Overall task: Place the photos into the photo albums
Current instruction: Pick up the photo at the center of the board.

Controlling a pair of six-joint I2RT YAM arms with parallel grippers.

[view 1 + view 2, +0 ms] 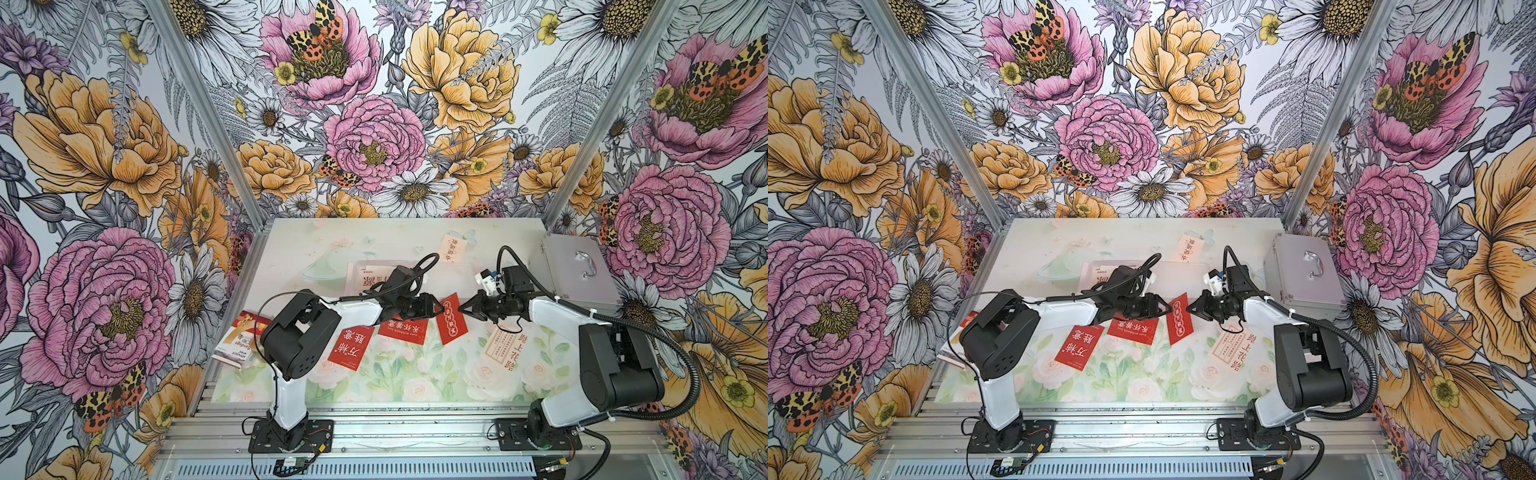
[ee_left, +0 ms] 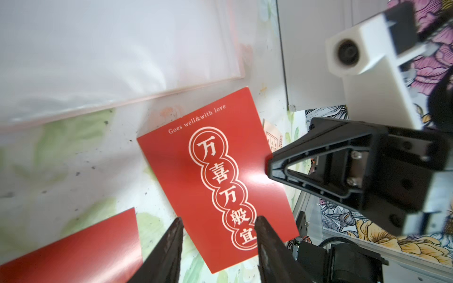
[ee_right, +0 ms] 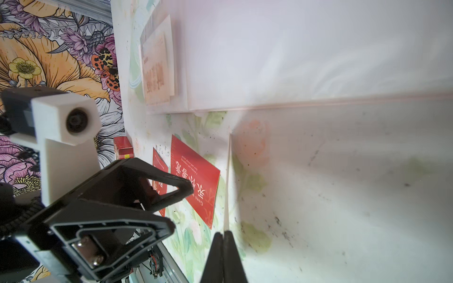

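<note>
Held red photo: The held red photo (image 1: 453, 320) (image 1: 1180, 319) stood on edge above the mat (image 1: 415, 374), mid-table, between the two grippers.
Right gripper: The right gripper (image 1: 460, 309) (image 3: 223, 235) had its fingers (image 3: 231, 247) pressed together on the photo's right-hand long edge. In the right wrist view the photo (image 3: 228, 183) showed edge-on as a thin pale line running out from the tips.
Left gripper: The left gripper (image 1: 439, 305) (image 2: 218, 220) had its fingers (image 2: 175, 235) apart, with nothing clamped between them.
Photo against left fingers: In the left wrist view the photo (image 2: 220, 176) faced the camera. Its lower end lay behind both fingertips and spanned the gap. Contact there could not be told. The right wrist view showed a gap between the nearest left fingertip and the photo's edge.
Photo album: The photo album (image 1: 357, 270) (image 1: 1094, 272) lay open on the far side of the grippers, clear sleeve pages up, partly hidden by the left arm.
Red photos: Two red photos lay flat on the mat left of the held one, one (image 1: 351, 347) near the left arm and one (image 1: 403, 330) just beneath the left gripper.
Cream photos: Of the cream photos, one (image 1: 505, 349) lay below the right arm, one (image 1: 451, 245) lay far beyond the album, and one (image 1: 372, 279) sat in an album sleeve.
Other items: The bandage carton (image 1: 241, 340) lay at the left edge. The silver case (image 1: 577, 274) lay at the far right.
</note>
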